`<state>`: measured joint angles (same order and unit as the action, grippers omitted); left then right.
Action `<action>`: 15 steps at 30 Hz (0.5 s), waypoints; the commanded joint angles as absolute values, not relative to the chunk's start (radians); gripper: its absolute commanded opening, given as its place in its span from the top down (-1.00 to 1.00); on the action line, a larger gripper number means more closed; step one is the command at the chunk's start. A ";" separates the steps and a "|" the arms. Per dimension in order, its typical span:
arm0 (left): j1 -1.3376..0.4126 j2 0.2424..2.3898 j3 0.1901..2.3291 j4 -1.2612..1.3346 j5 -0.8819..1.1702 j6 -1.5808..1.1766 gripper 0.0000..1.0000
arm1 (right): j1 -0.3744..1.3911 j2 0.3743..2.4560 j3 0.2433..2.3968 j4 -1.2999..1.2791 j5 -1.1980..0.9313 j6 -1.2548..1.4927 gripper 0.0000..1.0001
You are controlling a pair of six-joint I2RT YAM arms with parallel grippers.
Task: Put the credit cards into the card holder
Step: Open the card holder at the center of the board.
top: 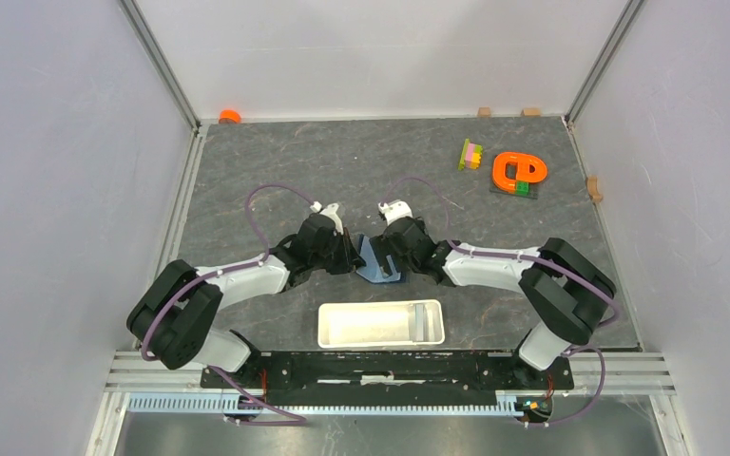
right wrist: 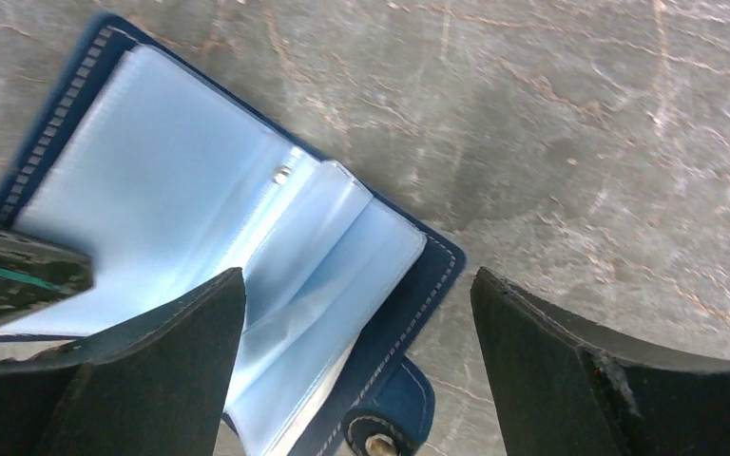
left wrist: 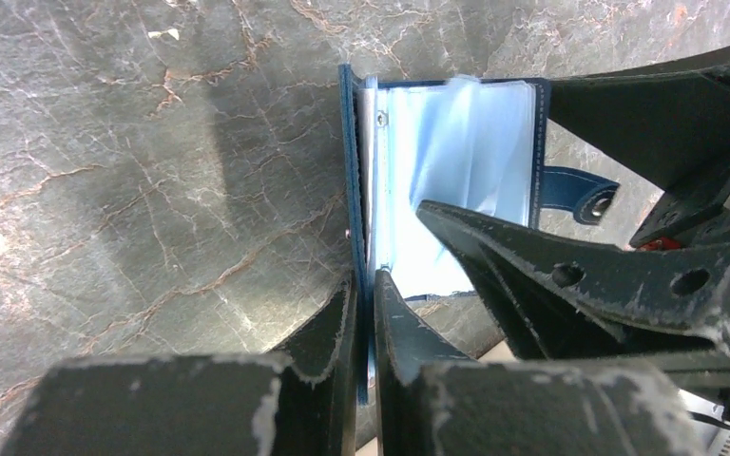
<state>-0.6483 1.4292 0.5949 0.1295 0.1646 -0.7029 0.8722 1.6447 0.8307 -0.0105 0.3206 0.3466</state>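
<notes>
The card holder [top: 376,262] lies open on the grey table between my two grippers, navy cover down and light blue sleeves [right wrist: 190,180] facing up. My left gripper [left wrist: 363,285] is shut on the edge of its navy cover [left wrist: 350,171], which stands upright between the fingers. My right gripper [right wrist: 358,275] hangs open over the right half of the holder, one finger [right wrist: 152,370] above the sleeves and the other beyond the snap tab [right wrist: 385,427]. A grey credit card [top: 426,319] lies at the right end of the white tray [top: 333,334].
The long white tray sits just in front of the arm bases. At the back right are an orange ring toy [top: 518,173], a coloured block stack [top: 471,154] and small wooden blocks [top: 594,188]. An orange object [top: 229,116] lies at the back left. Walls enclose three sides.
</notes>
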 commanded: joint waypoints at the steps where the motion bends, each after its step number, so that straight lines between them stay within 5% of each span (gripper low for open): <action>1: -0.651 1.400 0.584 0.127 0.106 -0.734 0.96 | 0.857 1.583 0.798 -0.070 0.434 0.358 -0.83; 15: -0.642 1.403 0.513 0.230 0.046 -0.880 0.96 | 0.729 1.410 0.729 -0.136 0.440 0.332 -0.86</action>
<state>-0.6453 1.4216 0.5323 0.1631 0.0765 -0.8021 0.7334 1.4860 0.7132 -0.1184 0.4286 0.3458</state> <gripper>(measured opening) 0.124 0.931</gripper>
